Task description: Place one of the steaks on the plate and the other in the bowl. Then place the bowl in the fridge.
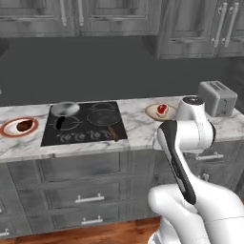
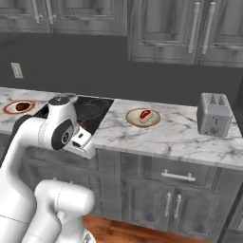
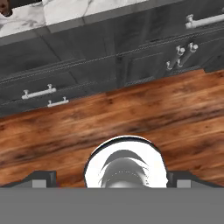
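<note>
Brown steak [image 1: 24, 126] on plate [image 1: 9, 133]; red steak [image 2: 145, 114] in bowl [image 2: 134, 119]; pincer [image 3: 112, 178] spread wide, empty.

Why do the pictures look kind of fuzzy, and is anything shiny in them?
Left base view: soft all over, so the red steak in the bowl is a smudgy blob, and the silver pan shows a pale sheen. Right base view: the toaster looks evenly lit, without glare. Hand view: the wood floor looks streaky, with faint light bands.
</note>
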Controlling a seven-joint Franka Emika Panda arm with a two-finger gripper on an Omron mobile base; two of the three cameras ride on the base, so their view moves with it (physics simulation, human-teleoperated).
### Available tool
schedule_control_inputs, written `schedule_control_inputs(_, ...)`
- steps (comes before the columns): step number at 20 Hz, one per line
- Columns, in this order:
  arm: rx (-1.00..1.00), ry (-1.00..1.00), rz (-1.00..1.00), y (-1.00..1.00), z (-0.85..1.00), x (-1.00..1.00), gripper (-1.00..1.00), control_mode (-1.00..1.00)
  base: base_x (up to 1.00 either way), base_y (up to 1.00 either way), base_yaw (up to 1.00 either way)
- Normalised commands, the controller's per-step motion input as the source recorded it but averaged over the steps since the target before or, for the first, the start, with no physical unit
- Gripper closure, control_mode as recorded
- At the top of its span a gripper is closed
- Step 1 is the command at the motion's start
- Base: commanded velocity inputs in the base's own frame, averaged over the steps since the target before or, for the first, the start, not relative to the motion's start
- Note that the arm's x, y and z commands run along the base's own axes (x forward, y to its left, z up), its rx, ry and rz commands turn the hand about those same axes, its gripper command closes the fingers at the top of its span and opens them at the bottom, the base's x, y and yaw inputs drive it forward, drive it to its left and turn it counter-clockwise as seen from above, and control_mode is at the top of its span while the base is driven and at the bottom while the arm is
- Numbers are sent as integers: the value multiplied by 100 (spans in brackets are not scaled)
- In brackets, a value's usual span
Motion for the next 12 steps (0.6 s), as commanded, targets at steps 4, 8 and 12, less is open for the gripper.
schedule_control_inputs(4,0,0,0,0,0,0,-100,100,89,-96,24)
schedule_control_inputs(8,0,0,0,0,0,0,-100,100,29,-79,2)
schedule_control_inputs(12,0,0,0,0,0,0,-100,100,0,-34,-23)
